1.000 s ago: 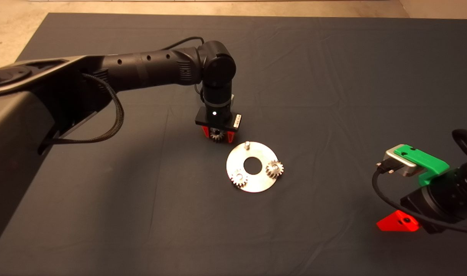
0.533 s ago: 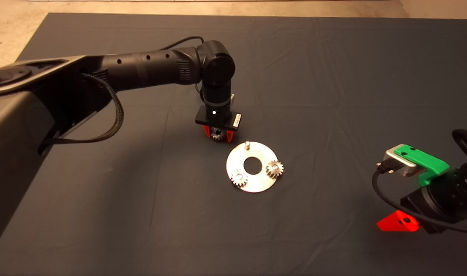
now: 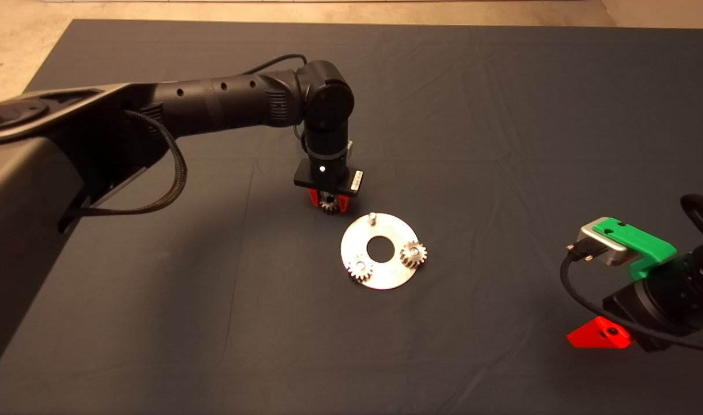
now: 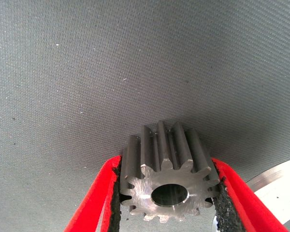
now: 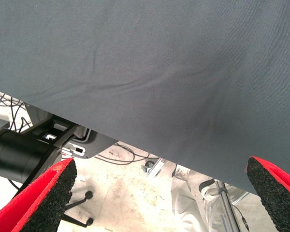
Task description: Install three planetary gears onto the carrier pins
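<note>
While the right gripper (image 3: 599,337) is idling spread apart, your left gripper (image 3: 328,202) is clamping the third gear (image 4: 166,179) upright, bore exposed for the free pin (image 3: 372,218).

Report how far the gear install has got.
Two planetary gears already sit on the carrier plate. The left claw holds the third gear, just short of the plate. One pin is bare. The right claw waits open at the mat's edge.

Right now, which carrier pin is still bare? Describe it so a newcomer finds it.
Find the silver plate mid-mat. The bare pin stands at its far rim, nearest the left end effector. The other two pins each carry a gear.
</note>
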Motion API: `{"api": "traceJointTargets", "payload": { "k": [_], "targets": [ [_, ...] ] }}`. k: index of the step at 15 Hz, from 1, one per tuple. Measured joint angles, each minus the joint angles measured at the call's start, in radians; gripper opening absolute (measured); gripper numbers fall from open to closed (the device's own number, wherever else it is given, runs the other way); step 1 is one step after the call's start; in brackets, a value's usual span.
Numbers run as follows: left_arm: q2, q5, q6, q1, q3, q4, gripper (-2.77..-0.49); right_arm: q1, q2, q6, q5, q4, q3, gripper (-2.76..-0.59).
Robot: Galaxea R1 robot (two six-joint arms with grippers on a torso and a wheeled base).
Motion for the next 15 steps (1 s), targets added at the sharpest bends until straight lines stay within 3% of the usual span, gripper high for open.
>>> {"api": "traceJointTargets", "payload": {
  "k": [15],
  "targets": [
    [0.004,0.001,0.022,0.0,-0.018,-0.005,-2.32,0.0,0.0,0.0,0.0,0.0,0.0,-0.74]
  ]
}}
